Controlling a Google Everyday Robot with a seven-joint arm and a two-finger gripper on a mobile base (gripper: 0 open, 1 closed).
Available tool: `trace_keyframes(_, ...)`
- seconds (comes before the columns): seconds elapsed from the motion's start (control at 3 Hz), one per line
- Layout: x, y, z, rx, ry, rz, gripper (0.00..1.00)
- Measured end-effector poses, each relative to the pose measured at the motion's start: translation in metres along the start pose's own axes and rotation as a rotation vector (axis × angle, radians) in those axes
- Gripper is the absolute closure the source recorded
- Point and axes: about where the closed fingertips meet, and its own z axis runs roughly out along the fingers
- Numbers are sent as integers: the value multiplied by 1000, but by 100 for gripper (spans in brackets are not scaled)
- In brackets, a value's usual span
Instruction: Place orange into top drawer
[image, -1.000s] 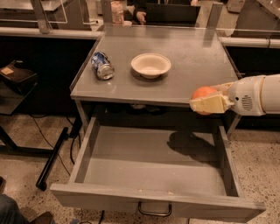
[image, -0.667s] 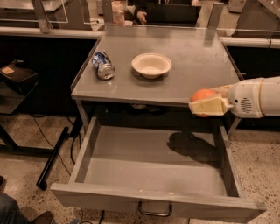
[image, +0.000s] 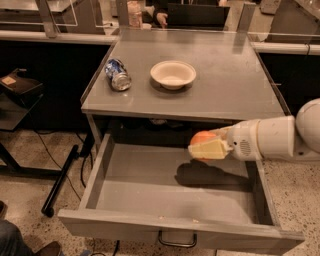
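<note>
The orange (image: 201, 138) is held in my gripper (image: 209, 147), whose cream fingers (image: 210, 149) are closed around it. The white arm comes in from the right. The gripper and fruit hang over the right half of the open top drawer (image: 170, 187), above its floor, casting a shadow there. The drawer is pulled out, with a curved metal handle (image: 177, 242) on its front panel. Part of the orange is hidden behind the fingers.
On the grey tabletop (image: 225, 85) lie a crushed blue-and-silver can (image: 118, 74) at the left and a white bowl (image: 173, 74) in the middle. A dark stand and cables are on the floor at the left. A shoe shows at the bottom left corner.
The gripper with the orange has moved down and left, from level with the tabletop's front edge to a spot over the open drawer.
</note>
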Motion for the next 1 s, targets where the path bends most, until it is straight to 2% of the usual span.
trace_keyframes(0.33, 26, 24, 44, -83, 38, 40, 100)
trace_keyframes(0.67, 31, 28, 42, -77, 39, 42, 100)
trace_keyframes(1.0, 50, 35, 64, -86, 40, 59, 100)
